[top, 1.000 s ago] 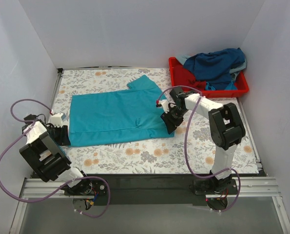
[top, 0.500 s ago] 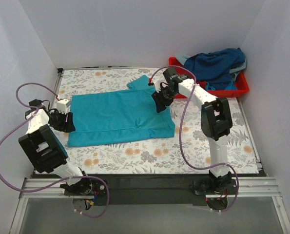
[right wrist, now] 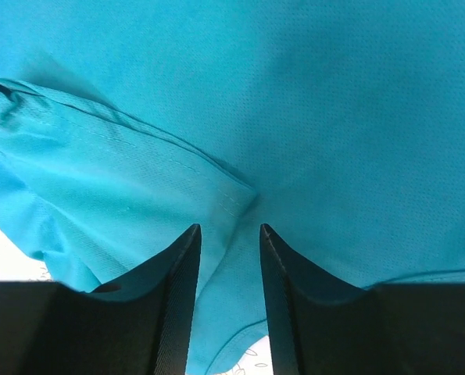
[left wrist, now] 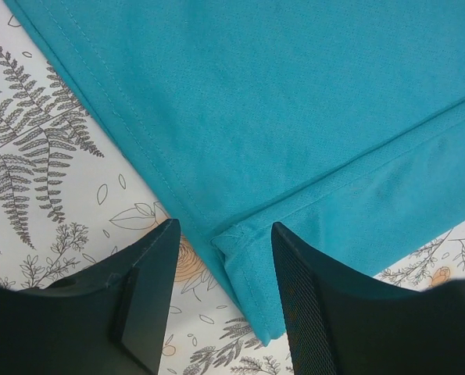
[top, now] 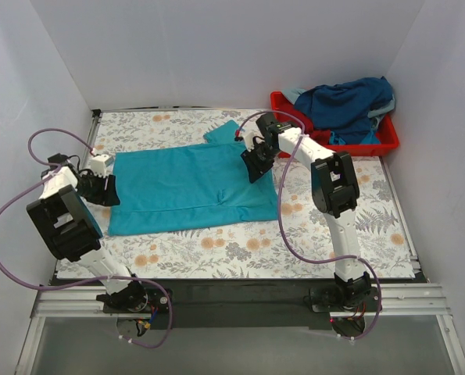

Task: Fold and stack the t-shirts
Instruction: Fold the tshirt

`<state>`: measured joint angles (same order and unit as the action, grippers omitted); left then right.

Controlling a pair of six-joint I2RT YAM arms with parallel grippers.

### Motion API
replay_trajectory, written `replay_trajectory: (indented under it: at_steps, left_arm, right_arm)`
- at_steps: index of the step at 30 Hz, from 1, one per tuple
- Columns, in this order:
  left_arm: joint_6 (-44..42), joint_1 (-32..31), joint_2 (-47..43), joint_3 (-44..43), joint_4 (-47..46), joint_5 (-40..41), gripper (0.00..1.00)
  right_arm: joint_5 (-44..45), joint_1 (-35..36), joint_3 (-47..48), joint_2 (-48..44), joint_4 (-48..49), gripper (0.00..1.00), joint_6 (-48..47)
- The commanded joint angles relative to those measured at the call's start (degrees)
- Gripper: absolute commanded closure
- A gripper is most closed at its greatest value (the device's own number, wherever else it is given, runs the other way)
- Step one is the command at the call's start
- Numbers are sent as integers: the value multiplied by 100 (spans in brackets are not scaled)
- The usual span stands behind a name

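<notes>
A teal-turquoise t-shirt (top: 189,187) lies spread flat across the middle of the floral table. My left gripper (top: 107,190) is at its left edge. In the left wrist view it is open (left wrist: 224,289), its fingers (left wrist: 150,297) either side of a folded hem corner (left wrist: 248,258). My right gripper (top: 255,166) is over the shirt's right part near the sleeve. In the right wrist view it is open (right wrist: 230,281) with a narrow gap, just short of a sleeve fold edge (right wrist: 240,195). Navy blue and teal shirts (top: 345,101) are heaped at the back right.
A red plastic tray (top: 373,144) at the back right corner holds the heaped shirts. White walls enclose the table on the left, back and right. The floral tablecloth (top: 216,250) shows in front of the shirt.
My right gripper has moved from the shirt's lower right edge toward the back, to the sleeve area. My left gripper has moved a little toward the back along the left edge.
</notes>
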<state>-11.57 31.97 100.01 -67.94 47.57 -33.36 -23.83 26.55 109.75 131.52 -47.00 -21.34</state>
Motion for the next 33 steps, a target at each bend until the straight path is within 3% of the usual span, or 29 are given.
replay_trajectory:
  at_steps: [1, 8, 11, 15, 25, 33]
  left_arm:
    - [-117, -24, -25, -211, 7, -100, 51]
    - [-424, -94, 36, -263, 41, -135, 51]
    - [-854, -120, 54, -351, 314, -240, 52]
    - [-1347, -155, 124, -439, 542, -250, 53]
    - [-2050, -252, 625, -852, 1228, 67, 56]
    - [-2297, -244, 581, -624, 1263, 312, 58]
  right_arm:
    - [-244, 79, 213, -4, -90, 59, 51]
    - [-306, 140, 222, 145, -81, 62, 113]
    - [-297, 140, 213, 163, -81, 72, 130]
    - [-323, 140, 187, 67, -72, 99, 174]
    - [-447, 140, 195, -101, -55, 99, 236]
    - [-447, 140, 125, -206, -55, 99, 201]
